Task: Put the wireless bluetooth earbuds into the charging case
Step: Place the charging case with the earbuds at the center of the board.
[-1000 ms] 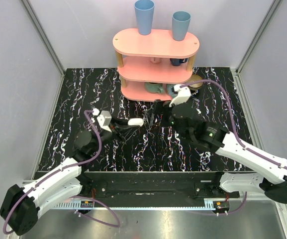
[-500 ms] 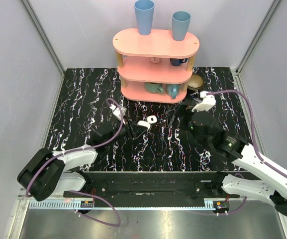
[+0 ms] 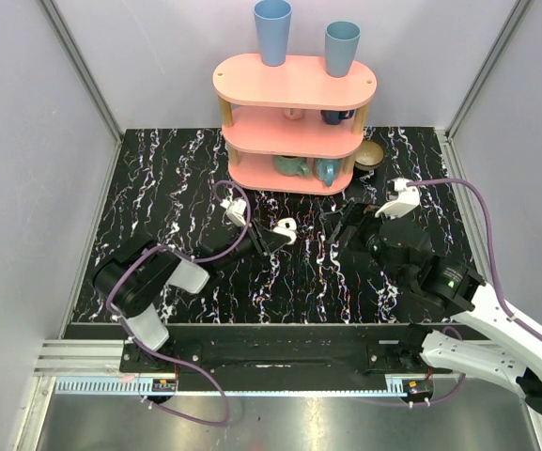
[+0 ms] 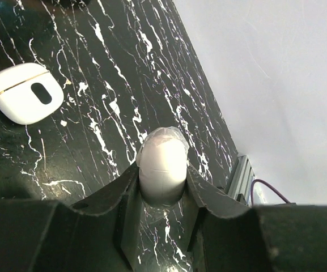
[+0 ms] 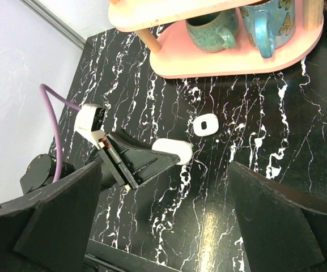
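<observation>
The charging case [image 3: 286,225], a small glossy white shell with a thin seam and a dark oval hollow, lies flat on the black marbled table [image 3: 158,188]; it also shows as the case [image 4: 24,92] and the case [image 5: 206,124]. My left gripper [image 3: 272,237] is just near-left of it, shut on a smooth white oval piece [image 4: 162,158] that sticks out past the fingertips and stays apart from the case. I cannot tell whether that piece [image 5: 177,151] is the earbuds. My right gripper [image 3: 341,221] hangs wide open to the case's right, with nothing between its fingers.
A pink three-tier shelf [image 3: 294,80] stands at the back, with two blue cups [image 3: 272,28] on top and mugs [image 5: 211,28] on its lowest tier. A round brown thing [image 3: 369,155] sits by its right end. Grey walls close in the table on three sides.
The right gripper has drawn back to the right, off the spot by the left fingertips, and the case now shows there. The left arm has folded in, its gripper edging right with the white piece.
</observation>
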Tool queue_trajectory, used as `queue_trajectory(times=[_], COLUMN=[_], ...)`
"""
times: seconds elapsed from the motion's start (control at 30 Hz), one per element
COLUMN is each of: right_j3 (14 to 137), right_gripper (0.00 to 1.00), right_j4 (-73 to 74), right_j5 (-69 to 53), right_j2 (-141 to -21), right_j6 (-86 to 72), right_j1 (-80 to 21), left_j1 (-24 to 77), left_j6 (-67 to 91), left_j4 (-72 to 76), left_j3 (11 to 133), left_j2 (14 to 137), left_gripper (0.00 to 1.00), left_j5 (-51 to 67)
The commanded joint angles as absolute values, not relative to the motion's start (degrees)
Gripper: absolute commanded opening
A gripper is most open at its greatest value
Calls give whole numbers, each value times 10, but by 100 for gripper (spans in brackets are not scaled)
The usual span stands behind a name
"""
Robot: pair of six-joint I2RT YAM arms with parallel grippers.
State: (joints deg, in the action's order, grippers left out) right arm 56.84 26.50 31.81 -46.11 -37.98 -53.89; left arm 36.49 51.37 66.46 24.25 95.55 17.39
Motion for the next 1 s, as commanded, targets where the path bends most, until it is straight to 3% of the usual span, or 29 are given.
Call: queue_trajectory(times=[0.0, 0.2, 0.7, 0.8, 0.93, 0.97], right_j3=[567, 578, 587, 589, 588, 588], right_gripper=[100, 100, 100, 100, 100, 100], right_j4=[266, 269, 272, 272, 272, 272], right_j5=[309, 335, 332, 332, 332, 331], right_j2=[-457, -462, -481, -483, -483, -482], right_j6=[-388, -365, -361, -359, -361, -362], right_j1=[-535, -534, -530, -528, -527, -527], left_j1=[370, 375, 402, 407, 412, 414], left_j6=[556, 581, 644, 647, 651, 653], left_j4=[746, 739, 763, 744, 725, 725], left_j3=[280, 307, 309, 311, 302, 298], left_j2=[983, 1033, 1123, 1123, 1118, 1116], left_gripper=[1, 7, 10, 18, 20, 25], left_j5=[157, 141, 84, 71, 45, 40])
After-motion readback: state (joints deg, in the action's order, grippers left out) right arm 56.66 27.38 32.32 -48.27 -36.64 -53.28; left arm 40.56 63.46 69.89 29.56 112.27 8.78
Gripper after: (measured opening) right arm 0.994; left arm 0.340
